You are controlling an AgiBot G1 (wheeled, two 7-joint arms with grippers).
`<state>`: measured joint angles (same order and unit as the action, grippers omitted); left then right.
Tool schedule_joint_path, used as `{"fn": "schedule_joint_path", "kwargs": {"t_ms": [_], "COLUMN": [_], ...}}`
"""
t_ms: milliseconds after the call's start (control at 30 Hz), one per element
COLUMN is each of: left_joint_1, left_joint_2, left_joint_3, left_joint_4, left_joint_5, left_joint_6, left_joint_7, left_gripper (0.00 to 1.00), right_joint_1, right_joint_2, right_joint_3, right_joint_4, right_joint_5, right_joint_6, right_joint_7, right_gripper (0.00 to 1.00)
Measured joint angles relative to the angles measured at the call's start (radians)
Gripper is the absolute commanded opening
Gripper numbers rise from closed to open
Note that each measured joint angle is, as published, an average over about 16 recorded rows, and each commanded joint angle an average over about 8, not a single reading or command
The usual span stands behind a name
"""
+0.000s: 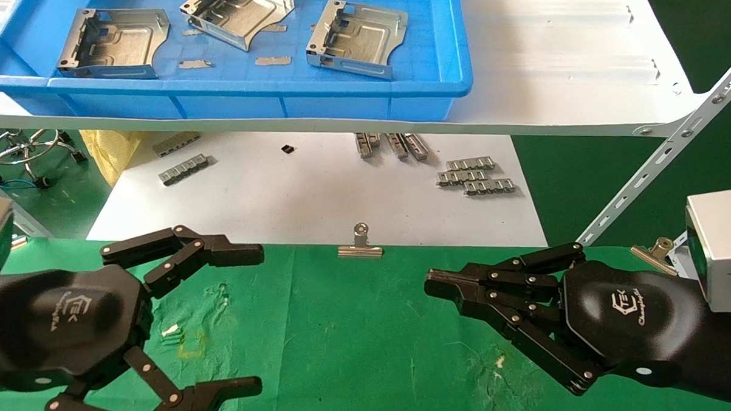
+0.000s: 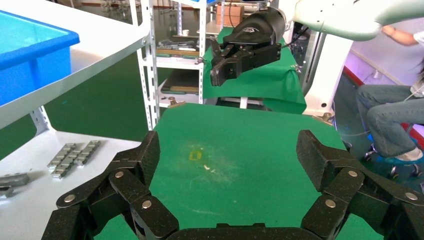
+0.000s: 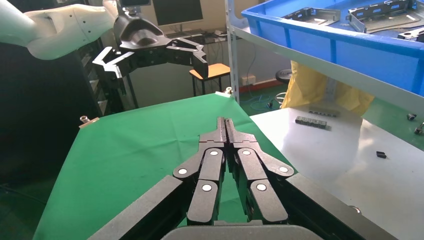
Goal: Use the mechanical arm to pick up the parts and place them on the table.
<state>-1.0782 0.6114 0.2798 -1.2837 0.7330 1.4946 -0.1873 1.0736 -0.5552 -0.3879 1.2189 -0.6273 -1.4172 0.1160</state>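
Three silver sheet-metal parts lie in a blue tray point(image 1: 449, 62) on the upper shelf: one at the left point(image 1: 113, 43), one in the middle point(image 1: 237, 11), one at the right point(image 1: 354, 38). All of them point(image 3: 311, 15) show in the right wrist view. My left gripper point(image 1: 258, 320) hovers open and empty over the left of the green table point(image 1: 361, 339); the cloth shows between its fingers point(image 2: 145, 155). My right gripper point(image 1: 429, 285) hangs over the table's right side, shut on nothing, its fingertips point(image 3: 226, 123) pressed together. Both grippers are well short of the tray.
The tray's white shelf board point(image 1: 559, 60) overhangs a lower white sheet point(image 1: 317, 198) with grey ridged strips point(image 1: 476, 174). A slanted shelf brace point(image 1: 665, 155) rises at the right. A binder clip point(image 1: 360, 245) grips the table's far edge. A yellow square mark point(image 1: 191, 343) lies near my left gripper.
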Motion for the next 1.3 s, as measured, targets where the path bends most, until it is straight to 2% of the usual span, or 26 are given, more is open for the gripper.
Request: {"fn": "schedule_joint_path", "kwargs": {"t_ms": [267,400,533,767,933,1100,1167,1300], "left_joint_1": [-0.062,-0.151,-0.287,-0.586,-0.779,-0.914,-0.951,-1.001], "left_joint_2": [0.004,0.024,0.070,0.219,0.350,0.462,0.497,0.547], "left_joint_3": [0.003,0.016,0.042,0.116,0.173,0.223,0.240,0.268], "left_joint_4": [0.001,0.029,0.108,0.401,0.674,0.915,0.991,1.106], "left_joint_5": [0.041,0.095,0.174,0.364,0.506,0.627,0.664,0.719], "left_joint_6": [-0.020,-0.040,-0.063,-0.163,-0.299,-0.452,-0.506,-0.579], "left_joint_7": [-0.001,-0.013,-0.026,-0.024,0.008,0.047,0.058,0.071], "left_gripper": [1.00,1.00,1.00,1.00,1.00,0.99,0.84,0.34], "right_joint_1": [0.000,0.000,0.000,0.000,0.000,0.000,0.000,0.000], "right_joint_2": [0.000,0.000,0.000,0.000,0.000,0.000,0.000,0.000], "right_joint_3": [0.000,0.000,0.000,0.000,0.000,0.000,0.000,0.000], "right_joint_4": [0.000,0.000,0.000,0.000,0.000,0.000,0.000,0.000], "right_joint_5": [0.000,0.000,0.000,0.000,0.000,0.000,0.000,0.000], "right_joint_6": [0.000,0.000,0.000,0.000,0.000,0.000,0.000,0.000], "right_joint_7": [0.000,0.000,0.000,0.000,0.000,0.000,0.000,0.000], "right_gripper": [1.00,1.00,1.00,1.00,1.00,1.00,1.00,1.00]}}
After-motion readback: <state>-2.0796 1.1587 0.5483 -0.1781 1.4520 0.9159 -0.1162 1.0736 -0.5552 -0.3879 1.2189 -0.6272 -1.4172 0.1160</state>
